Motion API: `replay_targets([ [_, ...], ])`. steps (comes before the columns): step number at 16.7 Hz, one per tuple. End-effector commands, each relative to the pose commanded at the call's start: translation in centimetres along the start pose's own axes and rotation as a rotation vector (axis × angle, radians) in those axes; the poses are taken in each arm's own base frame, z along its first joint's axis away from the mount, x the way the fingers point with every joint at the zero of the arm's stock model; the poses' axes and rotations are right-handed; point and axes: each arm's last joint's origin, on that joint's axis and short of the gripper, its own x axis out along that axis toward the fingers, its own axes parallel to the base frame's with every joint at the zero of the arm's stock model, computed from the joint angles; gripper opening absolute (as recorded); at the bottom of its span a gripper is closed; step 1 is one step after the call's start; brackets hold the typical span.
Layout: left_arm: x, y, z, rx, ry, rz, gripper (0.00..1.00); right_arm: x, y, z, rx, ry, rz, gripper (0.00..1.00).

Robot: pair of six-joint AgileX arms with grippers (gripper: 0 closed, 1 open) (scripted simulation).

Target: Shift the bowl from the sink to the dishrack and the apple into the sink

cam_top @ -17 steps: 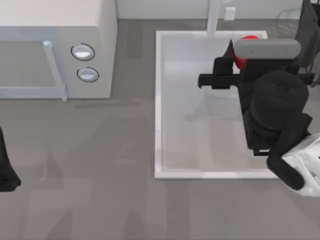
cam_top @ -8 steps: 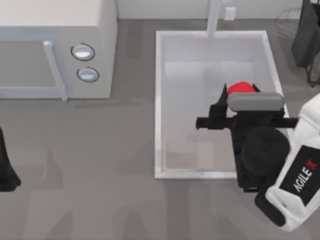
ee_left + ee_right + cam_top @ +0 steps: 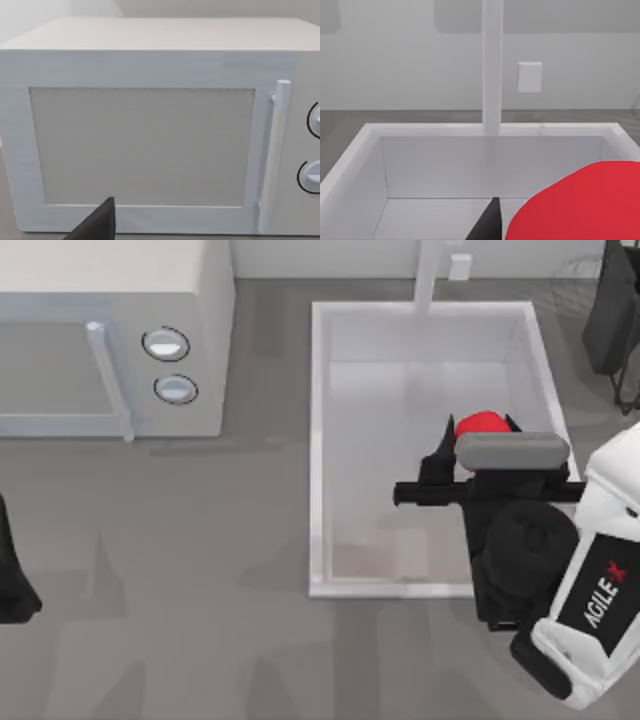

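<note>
The red apple (image 3: 480, 424) is over the right part of the white sink (image 3: 318, 440), between the dark fingers of my right gripper (image 3: 477, 436), which is shut on it. In the right wrist view the apple (image 3: 580, 205) bulks large close by, next to one dark fingertip (image 3: 489, 222), with the sink's far wall (image 3: 490, 165) and the faucet post (image 3: 491, 65) beyond. I cannot tell whether the apple touches the sink floor. The bowl is out of view. My left gripper (image 3: 12, 575) stays parked at the table's left edge.
A white microwave (image 3: 110, 340) with two round knobs stands at the back left; its door (image 3: 140, 145) faces the left wrist camera. A dark rack-like object (image 3: 612, 310) sits at the back right, beside the sink. Grey tabletop lies between microwave and sink.
My right arm carried the apple from the sink's far right corner toward the front, over the middle right of the basin. It has barely moved in the last half second. The left arm is still.
</note>
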Motion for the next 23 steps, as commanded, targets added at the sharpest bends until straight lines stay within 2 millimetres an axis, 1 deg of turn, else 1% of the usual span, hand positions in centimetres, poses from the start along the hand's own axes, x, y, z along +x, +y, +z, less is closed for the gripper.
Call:
replay_targets([
  [11, 0.0, 0.0, 0.0, 0.0, 0.0, 0.0, 1.0, 0.0, 0.0, 0.0, 0.0, 0.0, 0.0, 0.98],
  [12, 0.0, 0.0, 0.0, 0.0, 0.0, 0.0, 1.0, 0.0, 0.0, 0.0, 0.0, 0.0, 0.0, 1.0],
  [21, 0.0, 0.0, 0.0, 0.0, 0.0, 0.0, 1.0, 0.02, 0.01, 0.02, 0.001, -0.001, 0.0, 1.0],
  [23, 0.0, 0.0, 0.0, 0.0, 0.0, 0.0, 1.0, 0.15, -0.35, 0.53, 0.002, 0.004, -0.004, 1.0],
])
